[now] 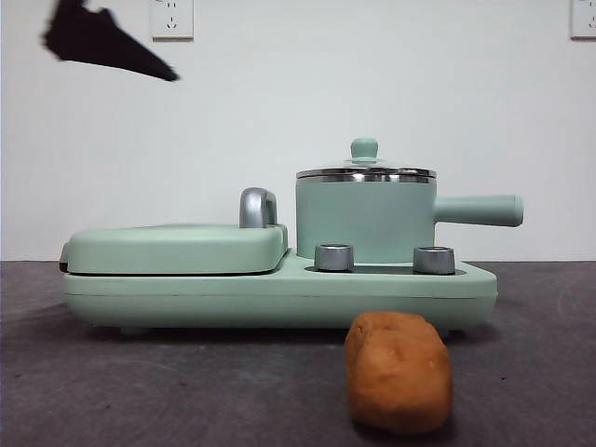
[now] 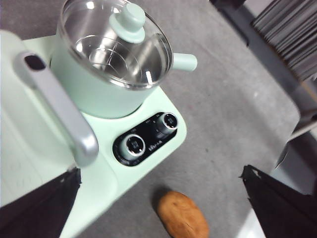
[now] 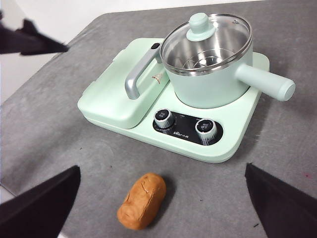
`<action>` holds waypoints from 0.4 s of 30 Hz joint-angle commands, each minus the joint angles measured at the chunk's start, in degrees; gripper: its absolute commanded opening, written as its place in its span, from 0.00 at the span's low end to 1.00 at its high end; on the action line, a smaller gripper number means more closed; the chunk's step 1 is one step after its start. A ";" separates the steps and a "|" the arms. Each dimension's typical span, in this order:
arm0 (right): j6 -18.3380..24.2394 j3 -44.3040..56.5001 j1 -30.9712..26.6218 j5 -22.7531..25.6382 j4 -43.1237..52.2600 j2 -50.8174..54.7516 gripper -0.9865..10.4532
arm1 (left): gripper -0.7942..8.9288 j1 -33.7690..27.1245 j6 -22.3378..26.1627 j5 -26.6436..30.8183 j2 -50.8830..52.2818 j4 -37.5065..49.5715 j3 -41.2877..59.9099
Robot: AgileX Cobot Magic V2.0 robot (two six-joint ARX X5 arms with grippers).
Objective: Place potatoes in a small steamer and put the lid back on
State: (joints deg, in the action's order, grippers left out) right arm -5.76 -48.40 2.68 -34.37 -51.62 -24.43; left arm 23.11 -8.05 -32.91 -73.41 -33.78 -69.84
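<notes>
A plain white wall (image 1: 307,84) runs behind the table, evenly lit and bare except for two white power sockets, one high at the left (image 1: 171,18) and one cut off by the top right corner (image 1: 584,17). The table top (image 1: 186,391) is covered in a dark grey, felt-like mat (image 3: 59,129) that meets the wall in a straight level line. Off the far edge of the table, the left wrist view shows a stack of grey ribbed panels (image 2: 290,34) and a dark bar (image 2: 257,44), too blurred to tell more.
</notes>
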 commanded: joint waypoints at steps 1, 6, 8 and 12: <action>0.44 -0.90 0.20 -0.07 0.61 -0.20 0.56 | 0.63 2.40 4.57 3.48 -7.06 -2.27 -8.61; 0.44 -0.90 0.20 -0.07 0.61 -0.20 0.56 | 0.63 5.95 7.69 11.06 -17.94 -2.80 -20.20; 0.44 -0.90 0.20 -0.07 0.61 -0.20 0.56 | 0.63 6.95 8.50 13.55 -21.81 -2.05 -23.93; 0.44 -0.90 0.20 -0.07 0.61 -0.20 0.56 | 0.63 8.66 9.79 15.56 -28.65 2.19 -29.57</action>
State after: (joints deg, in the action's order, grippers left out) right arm -5.76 -48.40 2.68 -34.39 -51.62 -24.43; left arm 31.14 0.10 -17.65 -100.62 -32.49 -97.71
